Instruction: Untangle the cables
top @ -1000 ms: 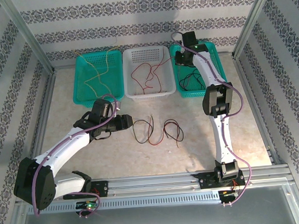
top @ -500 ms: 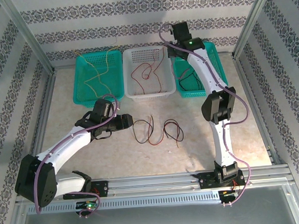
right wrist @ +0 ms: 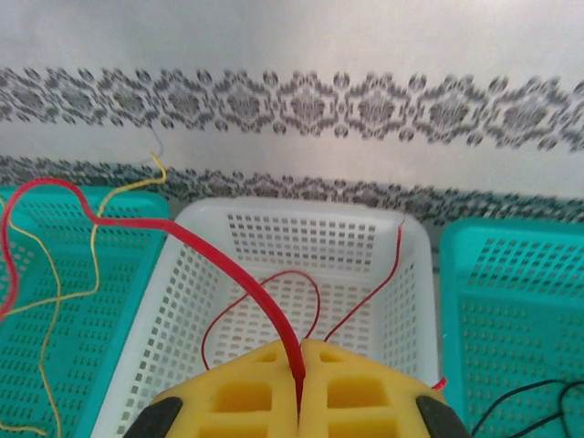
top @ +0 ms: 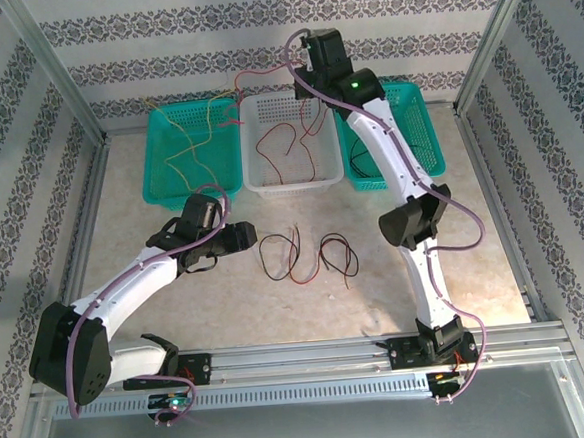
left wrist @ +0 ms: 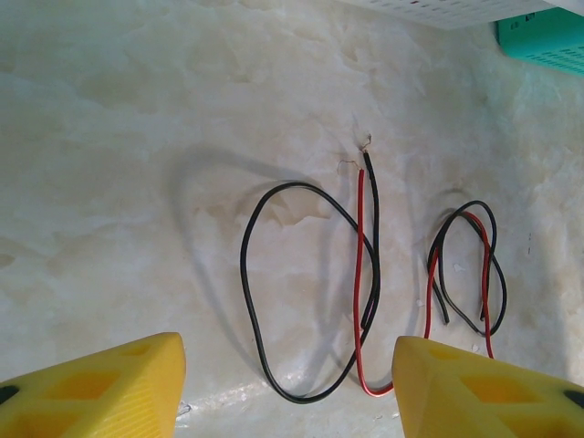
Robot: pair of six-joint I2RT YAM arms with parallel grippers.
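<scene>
Your right gripper (right wrist: 299, 354) has swung from the right teal basket (right wrist: 511, 274) to above the white basket (right wrist: 301, 208), pinched tight on a red cable (right wrist: 228, 272). Meanwhile your left gripper (left wrist: 287, 383) hovers spread wide, empty, over the black-and-red cables (left wrist: 243, 274) lying on the table (left wrist: 137, 137).

I see three baskets in a row at the far edge of the desk (top: 279, 315): left teal basket (top: 154, 158), white basket (top: 292, 183) in the middle, right teal basket (top: 417, 110), packed close side by side. Desk top is pale marbled beige. Grey patterned wallpaper (top: 258, 21) covers the back and side walls. A slotted aluminium rail (top: 302, 357) runs along the near edge.
</scene>
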